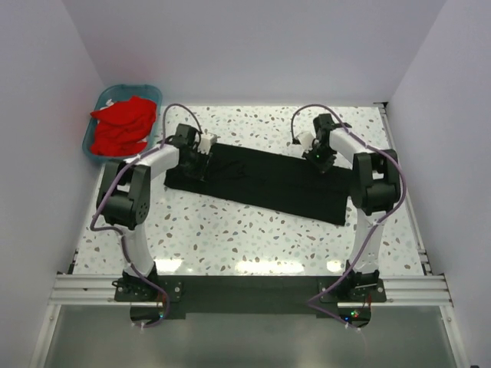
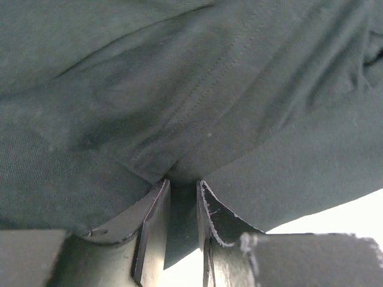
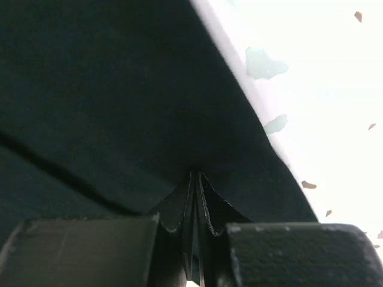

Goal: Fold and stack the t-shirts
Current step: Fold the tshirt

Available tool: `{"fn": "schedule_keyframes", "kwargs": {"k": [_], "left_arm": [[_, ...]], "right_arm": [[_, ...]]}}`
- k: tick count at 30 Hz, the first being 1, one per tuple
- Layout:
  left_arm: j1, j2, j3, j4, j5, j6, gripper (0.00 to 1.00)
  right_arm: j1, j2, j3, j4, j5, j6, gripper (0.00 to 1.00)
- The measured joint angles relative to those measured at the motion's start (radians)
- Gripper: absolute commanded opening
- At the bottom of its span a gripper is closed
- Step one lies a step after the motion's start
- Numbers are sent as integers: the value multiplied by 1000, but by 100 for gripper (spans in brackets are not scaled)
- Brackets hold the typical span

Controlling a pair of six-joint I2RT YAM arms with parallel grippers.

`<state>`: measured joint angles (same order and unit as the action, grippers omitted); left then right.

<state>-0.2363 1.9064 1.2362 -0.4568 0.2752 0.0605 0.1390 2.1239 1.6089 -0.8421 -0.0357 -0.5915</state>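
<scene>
The black t-shirt lies as a long folded band across the middle of the table. My left gripper is at its far left end, shut on a fold of the black cloth that runs between its fingers. My right gripper is at the shirt's far right edge, its jaws pressed together on the black cloth. The red t-shirts lie heaped in the basket at the far left.
The teal plastic basket stands at the far left corner against the wall. The speckled table shows in front of the shirt. White walls close in the left, back and right sides.
</scene>
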Motion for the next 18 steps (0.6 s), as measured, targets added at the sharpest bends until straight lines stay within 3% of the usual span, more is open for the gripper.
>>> {"fn": "schedule_keyframes", "kwargs": {"k": [6,10,15,16,18], "left_arm": [[-2,117,161,-19,-57,18,30],[-2,320,476,-74,-80,107,34],[2,643,1032,-118,-66,200,60],[3,654,1054,-112,-53,209,67],[5,612,985,-64,-19,216,71]], "right_arm": [[33,-151,-232,82,27,-52,4],[137,-315,-448,74,8,-60,7],[431,-506,-588,18,-175,-5,11],[456,-521,-575,16,-216,12,12],[462,-533,-529,7,-261,40,12]]}}
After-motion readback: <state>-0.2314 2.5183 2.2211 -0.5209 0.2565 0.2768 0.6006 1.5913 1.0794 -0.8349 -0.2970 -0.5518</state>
